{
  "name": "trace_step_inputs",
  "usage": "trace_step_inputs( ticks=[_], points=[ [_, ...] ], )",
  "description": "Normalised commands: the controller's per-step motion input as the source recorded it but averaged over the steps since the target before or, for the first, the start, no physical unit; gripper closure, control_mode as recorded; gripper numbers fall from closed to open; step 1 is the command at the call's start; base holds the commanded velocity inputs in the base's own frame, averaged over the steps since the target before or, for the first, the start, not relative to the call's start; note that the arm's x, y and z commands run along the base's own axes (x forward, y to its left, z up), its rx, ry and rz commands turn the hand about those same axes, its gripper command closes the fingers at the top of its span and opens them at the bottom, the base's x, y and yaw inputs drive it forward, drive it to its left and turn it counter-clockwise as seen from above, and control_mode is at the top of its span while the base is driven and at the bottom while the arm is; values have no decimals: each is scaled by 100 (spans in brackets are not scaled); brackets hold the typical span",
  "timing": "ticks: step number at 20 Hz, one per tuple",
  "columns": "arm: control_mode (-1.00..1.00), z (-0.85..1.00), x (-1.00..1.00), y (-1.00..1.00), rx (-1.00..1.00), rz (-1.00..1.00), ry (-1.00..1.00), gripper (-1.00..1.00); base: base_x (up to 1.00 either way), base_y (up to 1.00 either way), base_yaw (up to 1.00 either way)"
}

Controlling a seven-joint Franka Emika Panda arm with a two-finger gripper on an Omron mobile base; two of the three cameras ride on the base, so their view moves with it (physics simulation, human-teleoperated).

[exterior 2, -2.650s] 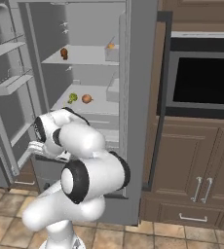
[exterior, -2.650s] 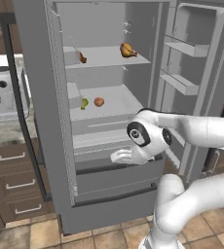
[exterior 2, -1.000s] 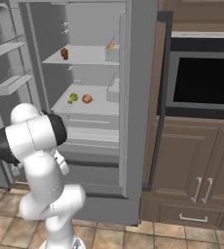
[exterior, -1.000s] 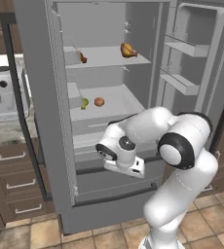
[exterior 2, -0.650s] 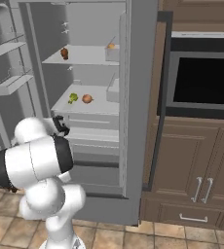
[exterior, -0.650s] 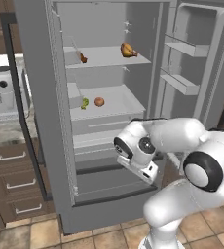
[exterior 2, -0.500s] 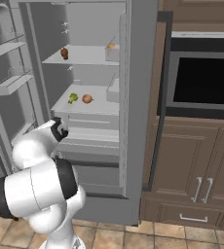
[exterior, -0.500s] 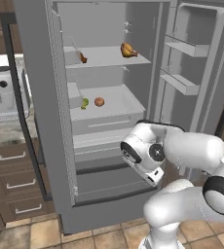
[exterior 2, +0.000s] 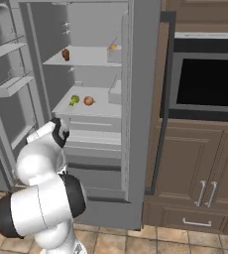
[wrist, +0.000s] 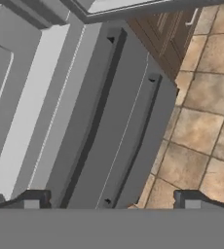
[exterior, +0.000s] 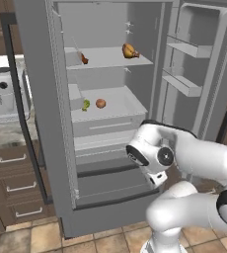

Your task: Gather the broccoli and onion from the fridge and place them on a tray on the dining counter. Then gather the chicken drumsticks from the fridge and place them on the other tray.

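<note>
while the fridge (exterior: 110,113) is standing with both doors swung wide, the pincer (wrist: 111,202) is hanging low in front of its bottom drawers (wrist: 109,126), jaws spread wide and holding nothing, aimed down at the drawer fronts and the tiled floor (wrist: 201,121). everything the task wants is sitting well above it. the biggest risk is coming from the arm's own bulk: the folded elbow is crowding the drawer fronts, and a quick swing upward is likely to clip the shelf lip above or the open right door (exterior: 199,74) off to the side. higher still, the chicken drumsticks (exterior: 130,51) are lying apart on the top shelf, and a reach for the lower shelf could be brushing that shelf's edge. on the middle shelf above the pincer, the onion (exterior: 100,103) is resting just beside the broccoli (exterior: 86,104); a wide grab could be nudging one while closing on the other, and the round onion is looking ready to roll toward the edge.
</note>
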Motion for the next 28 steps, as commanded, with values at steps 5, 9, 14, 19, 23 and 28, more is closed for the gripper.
trace_step_inputs(
  ticks=[5, 9, 14, 19, 23, 28],
  points=[
    [-100, 85, 44, -16, -13, -1, 18, -100, 0, 0, 0],
    [-100, 29, -18, 8, -59, 0, -58, -100, 0, 0, 0],
    [-100, 32, -14, 18, -64, 0, -92, -100, 0, 0, 0],
    [-100, 91, 2, -20, -36, 9, -49, -100, 0, 0, 0],
    [-100, 100, 2, -7, -17, 21, 16, -100, 0, 0, 0],
    [-100, 100, -26, 8, -17, 48, 47, -100, 0, 0, 0]
  ],
)
